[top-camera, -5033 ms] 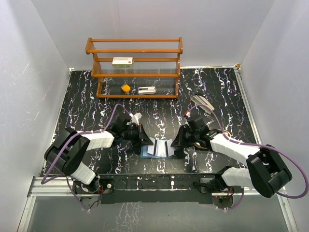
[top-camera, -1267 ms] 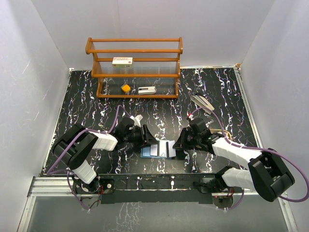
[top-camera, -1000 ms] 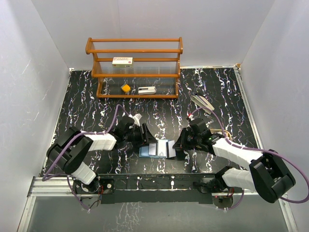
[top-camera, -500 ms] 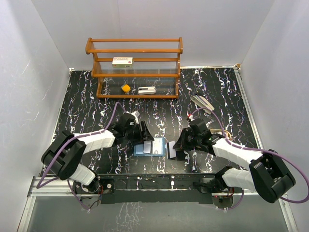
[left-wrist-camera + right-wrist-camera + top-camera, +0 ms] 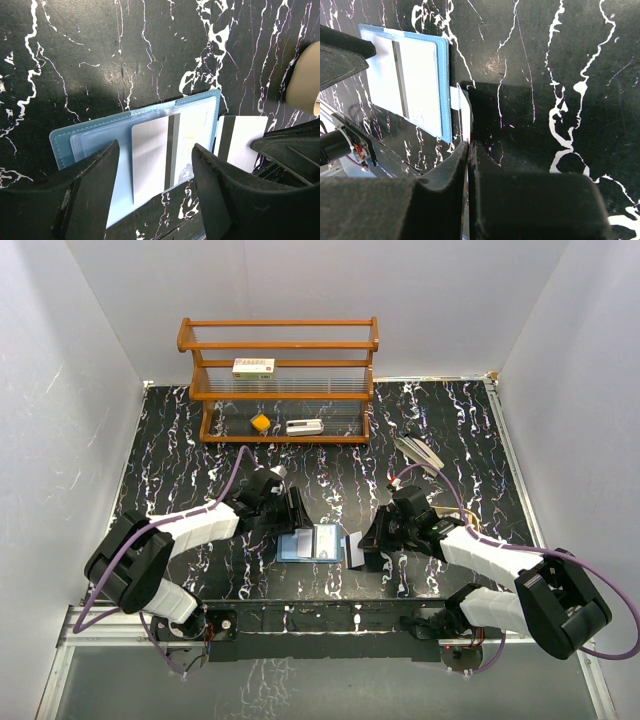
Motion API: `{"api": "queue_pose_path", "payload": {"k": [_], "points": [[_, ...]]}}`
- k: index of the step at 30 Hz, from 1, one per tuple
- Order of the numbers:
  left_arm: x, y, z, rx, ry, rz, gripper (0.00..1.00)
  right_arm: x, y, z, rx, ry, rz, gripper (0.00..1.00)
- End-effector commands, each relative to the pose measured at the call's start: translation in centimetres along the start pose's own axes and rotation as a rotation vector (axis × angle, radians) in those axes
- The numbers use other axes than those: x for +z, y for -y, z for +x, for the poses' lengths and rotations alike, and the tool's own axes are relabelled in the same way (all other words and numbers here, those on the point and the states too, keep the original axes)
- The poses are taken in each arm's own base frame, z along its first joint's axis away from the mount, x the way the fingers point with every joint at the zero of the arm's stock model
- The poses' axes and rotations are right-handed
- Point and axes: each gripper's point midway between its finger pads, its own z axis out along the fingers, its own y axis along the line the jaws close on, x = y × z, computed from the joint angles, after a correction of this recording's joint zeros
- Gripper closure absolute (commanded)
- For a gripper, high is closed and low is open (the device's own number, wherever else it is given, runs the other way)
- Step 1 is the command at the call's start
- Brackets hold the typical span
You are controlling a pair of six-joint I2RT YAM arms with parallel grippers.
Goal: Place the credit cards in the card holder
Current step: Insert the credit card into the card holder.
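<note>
The blue card holder lies open on the black marbled table between my two arms. A silvery credit card with a dark stripe lies on its light blue inside. My left gripper hovers over the holder's far edge, open, one finger on each side of that card and not touching it. My right gripper is shut on a second credit card, white with a black stripe, held edge-on just right of the holder.
A wooden rack stands at the back with a white box with red marks, a small orange thing and a white thing. A tan tray lies behind the right arm. White walls enclose the table.
My left jaws have spread wider and lifted back from the silvery card. The holder with that card has slid slightly left. The right gripper has kept its card and place.
</note>
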Motion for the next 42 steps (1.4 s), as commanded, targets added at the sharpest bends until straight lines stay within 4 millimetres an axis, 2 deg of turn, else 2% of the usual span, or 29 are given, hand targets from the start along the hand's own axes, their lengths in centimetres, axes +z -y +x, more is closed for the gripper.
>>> {"api": "queue_pose_path", "payload": {"k": [1,13,23,33,42], "points": [[-1.1,0.1,0.3,-0.014,-0.012,0.005,0.41,0.4,-0.7,-0.9,-0.005,0.032,-0.029,1.00],[-1.0,0.8,2.1,-0.105,-0.067,0.082,0.41,0.7,-0.7,-0.4,0.024,0.019,-0.049,1.00],[-1.5,2.9,1.9,-0.125,-0.068,0.168,0.42,0.8,-0.6,-0.2,0.038,0.020,-0.058,1.00],[-1.0,4.3,1.5,-0.100,-0.064,0.222,0.43,1.0,-0.4,0.5,0.039,0.005,-0.074,1.00],[-0.7,5.7,2.4,-0.114,-0.073,0.273,0.44,0.5,-0.8,0.2,0.045,0.012,-0.071,1.00]]}}
